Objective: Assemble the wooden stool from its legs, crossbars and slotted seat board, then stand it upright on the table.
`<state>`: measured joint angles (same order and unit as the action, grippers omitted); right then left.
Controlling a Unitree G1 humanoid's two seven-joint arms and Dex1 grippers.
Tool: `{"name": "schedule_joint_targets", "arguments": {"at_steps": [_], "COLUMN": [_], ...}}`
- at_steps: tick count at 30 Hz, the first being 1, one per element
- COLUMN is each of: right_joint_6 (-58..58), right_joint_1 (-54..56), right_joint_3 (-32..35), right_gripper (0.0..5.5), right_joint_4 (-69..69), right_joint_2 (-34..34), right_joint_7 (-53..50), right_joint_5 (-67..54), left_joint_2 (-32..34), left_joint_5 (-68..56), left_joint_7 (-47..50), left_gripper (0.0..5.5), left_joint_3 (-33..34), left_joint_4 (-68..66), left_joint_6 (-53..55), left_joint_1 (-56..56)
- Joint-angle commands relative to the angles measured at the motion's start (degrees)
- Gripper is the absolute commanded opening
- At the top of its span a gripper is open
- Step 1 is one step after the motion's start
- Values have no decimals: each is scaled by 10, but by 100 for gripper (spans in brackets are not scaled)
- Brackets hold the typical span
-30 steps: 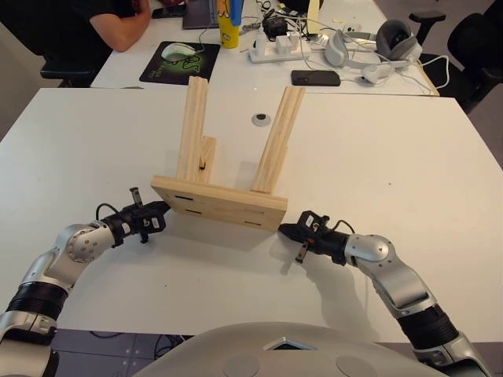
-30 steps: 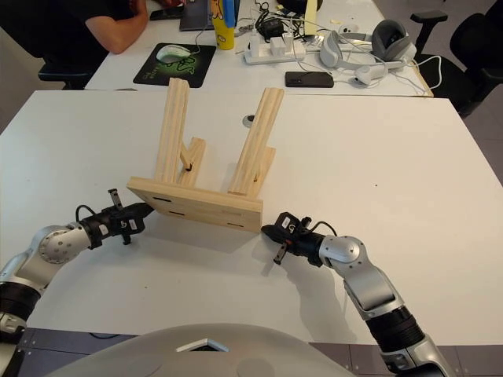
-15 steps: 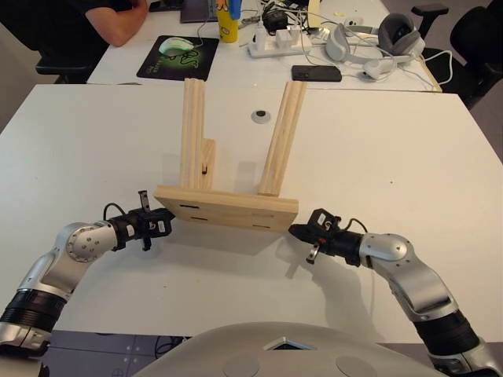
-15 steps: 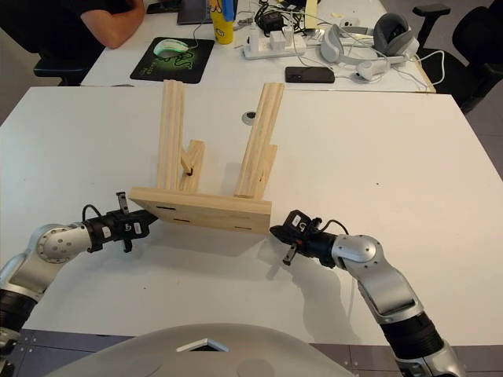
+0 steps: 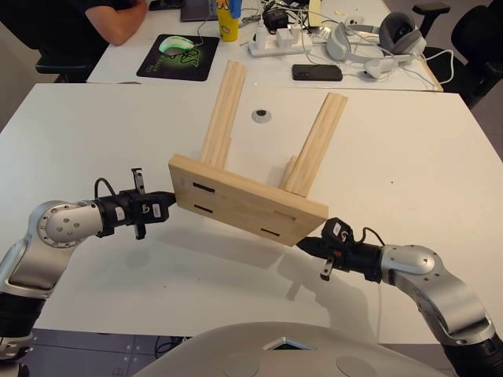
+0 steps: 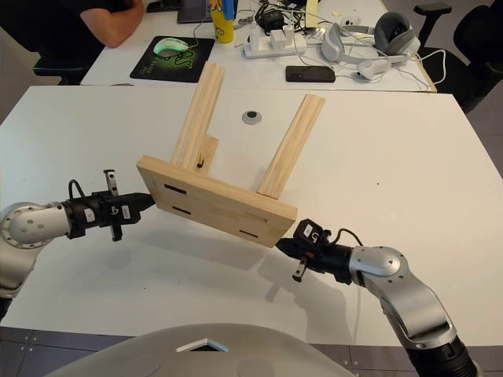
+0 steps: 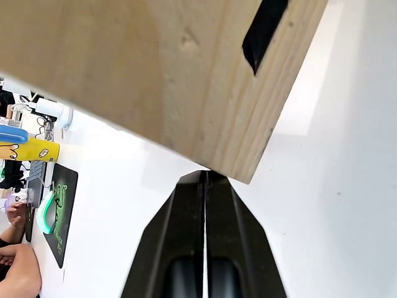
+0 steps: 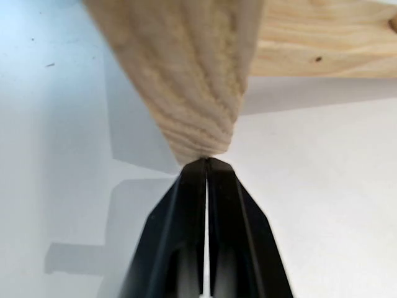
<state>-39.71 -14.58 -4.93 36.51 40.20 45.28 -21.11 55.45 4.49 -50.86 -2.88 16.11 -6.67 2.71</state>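
So, the pale wooden stool is tilted on its side, its board held up off the white worktop. The flat slotted seat board faces the robot and the two long legs point away toward the far edge. A short crossbar sits against the left leg, close to the board.

The board runs slanted between the two hands. The left hand is at its left corner and the right hand is at its right corner, which is nearer the robot. Both hands have their black fingers pressed together with nothing between them, tips touching the wood right at the corner (the wrist views show this nicely).

There's a shadow under the board, and its lower edge is clear of the worktop. Three dark slots show on the board's face.

The only container around is a yellow cup on the desk behind. Its contents aren't visible and its print is too small to read.
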Motion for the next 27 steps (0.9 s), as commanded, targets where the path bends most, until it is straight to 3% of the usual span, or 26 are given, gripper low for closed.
{"name": "schedule_joint_targets", "arguments": {"at_steps": [1, 11, 27], "right_joint_6": [-9, -68, -134], "right_joint_1": [29, 50, 94], "right_joint_3": [18, 69, 151], "right_gripper": [1, 1, 1], "right_joint_4": [65, 109, 142], "right_joint_2": [-11, 21, 58], "right_joint_7": [11, 21, 16], "right_joint_5": [-66, -132, -269], "left_joint_2": [-6, -2, 40], "left_joint_5": [-36, -60, -196], "left_joint_7": [-29, -53, -131], "left_gripper": [0, 0, 0], "left_joint_3": [-12, 20, 66], "left_joint_4": [58, 111, 217], "left_joint_6": [-1, 64, 294], "left_joint_1": [2, 8, -22]}}
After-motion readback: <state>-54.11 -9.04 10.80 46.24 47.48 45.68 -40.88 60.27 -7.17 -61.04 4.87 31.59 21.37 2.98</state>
